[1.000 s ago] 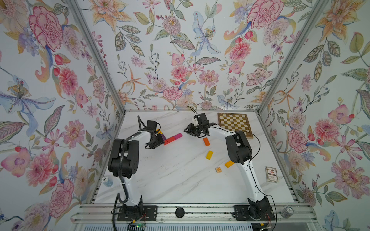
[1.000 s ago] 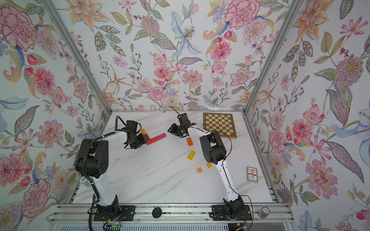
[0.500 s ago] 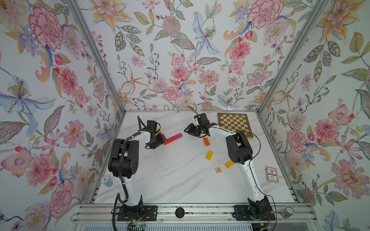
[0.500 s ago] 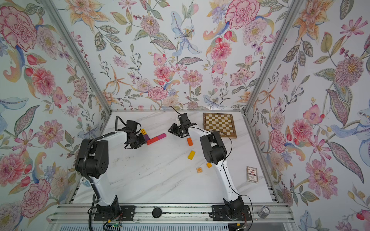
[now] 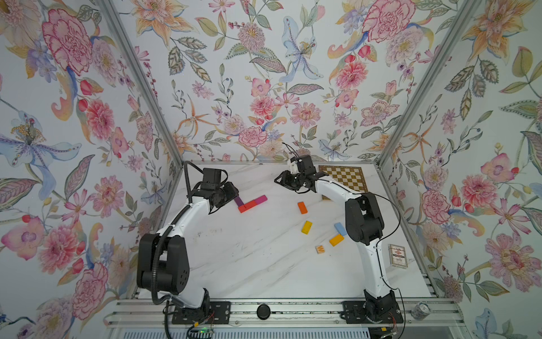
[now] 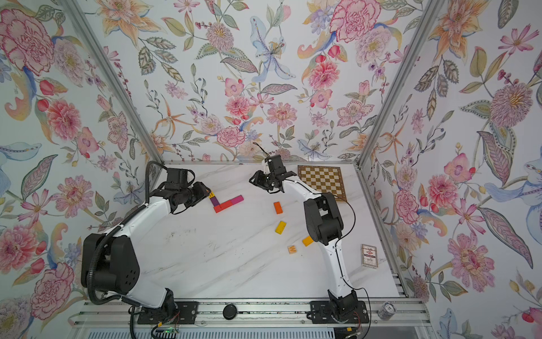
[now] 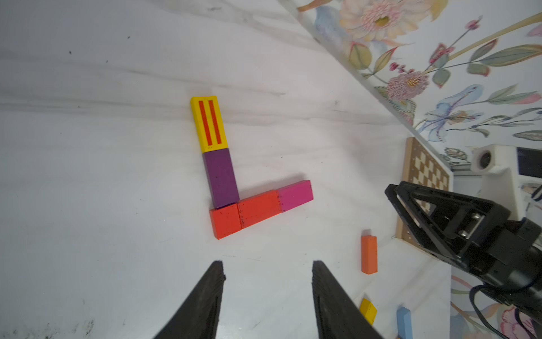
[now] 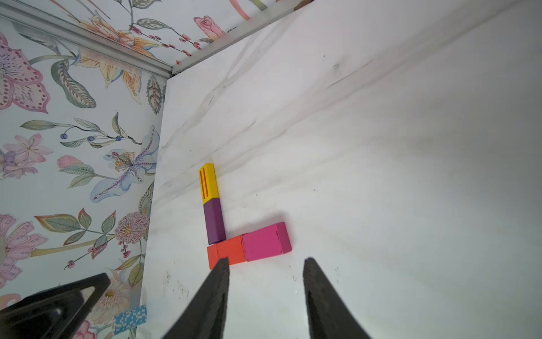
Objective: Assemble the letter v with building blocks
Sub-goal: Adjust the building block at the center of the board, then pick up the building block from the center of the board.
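Note:
The letter v lies at the back left as two rows meeting at a red corner block (image 7: pixel 225 220). One row is a purple block (image 7: pixel 220 177) and a yellow striped block (image 7: pixel 208 123). The other is a red block (image 7: pixel 258 208) and a magenta block (image 7: pixel 295 195). In both top views the red (image 5: pixel 247 206) and magenta (image 6: pixel 237 200) blocks show. My left gripper (image 7: pixel 267 262) hovers open and empty just short of the red corner. My right gripper (image 8: pixel 265 259) is open and empty, facing the magenta end from the other side; it shows in a top view (image 5: pixel 277 179).
Loose blocks lie right of centre: orange (image 5: pixel 302 207), yellow (image 5: pixel 306 227), light blue (image 5: pixel 340 229), another orange (image 5: pixel 336 239) and a W cube (image 5: pixel 320 249). A chessboard (image 5: pixel 346 177) fills the back right corner. A card box (image 5: pixel 398 256) lies by the right wall.
The right jaws have spread slightly. Both arms have risen; all blocks stay where they were.

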Robot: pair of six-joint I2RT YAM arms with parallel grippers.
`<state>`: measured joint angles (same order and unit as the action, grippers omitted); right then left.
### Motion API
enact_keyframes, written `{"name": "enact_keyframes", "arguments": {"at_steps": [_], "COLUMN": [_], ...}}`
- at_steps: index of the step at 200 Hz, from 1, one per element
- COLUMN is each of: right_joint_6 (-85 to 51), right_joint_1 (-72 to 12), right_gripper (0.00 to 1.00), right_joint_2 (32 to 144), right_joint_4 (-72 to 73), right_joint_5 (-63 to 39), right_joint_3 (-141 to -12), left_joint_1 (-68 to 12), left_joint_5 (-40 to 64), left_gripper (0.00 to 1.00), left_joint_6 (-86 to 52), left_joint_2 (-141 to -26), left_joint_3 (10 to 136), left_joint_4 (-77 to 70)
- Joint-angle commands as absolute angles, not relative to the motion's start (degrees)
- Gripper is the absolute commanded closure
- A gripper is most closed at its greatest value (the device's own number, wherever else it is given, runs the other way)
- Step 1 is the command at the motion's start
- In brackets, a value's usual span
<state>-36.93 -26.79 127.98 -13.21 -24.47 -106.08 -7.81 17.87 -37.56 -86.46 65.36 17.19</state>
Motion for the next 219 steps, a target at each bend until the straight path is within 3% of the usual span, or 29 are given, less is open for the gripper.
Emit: {"name": "enact_keyframes", "arguments": {"at_steps": [1, 65, 219], "right_joint_6": [-30.26, -20.90, -19.42], "right_joint_1": [-25.69, -23.74, -27.32], "right_gripper": [0.53, 0.44, 0.42], "right_joint_2": [122.07, 117.36, 124.59], "right_joint_4": [-19.80, -32.04, -34.37], "right_joint_5": [-19.17, -4.90, -1.10], "right_joint_3": [-102.87, -95.46, -93.01], "left_joint_1": [-7.73, -8.63, -12.12], "left_joint_5": [20.79, 22.63, 21.03], "left_gripper": [0.48, 0.46, 0.46], "left_joint_6": [-38.91, -38.24, -39.36], "left_joint_2": [-81.55, -70.84, -69.65], "left_joint_3": [62.41, 56.28, 51.50], "left_joint_4": [11.36, 4.60, 3.40]}}
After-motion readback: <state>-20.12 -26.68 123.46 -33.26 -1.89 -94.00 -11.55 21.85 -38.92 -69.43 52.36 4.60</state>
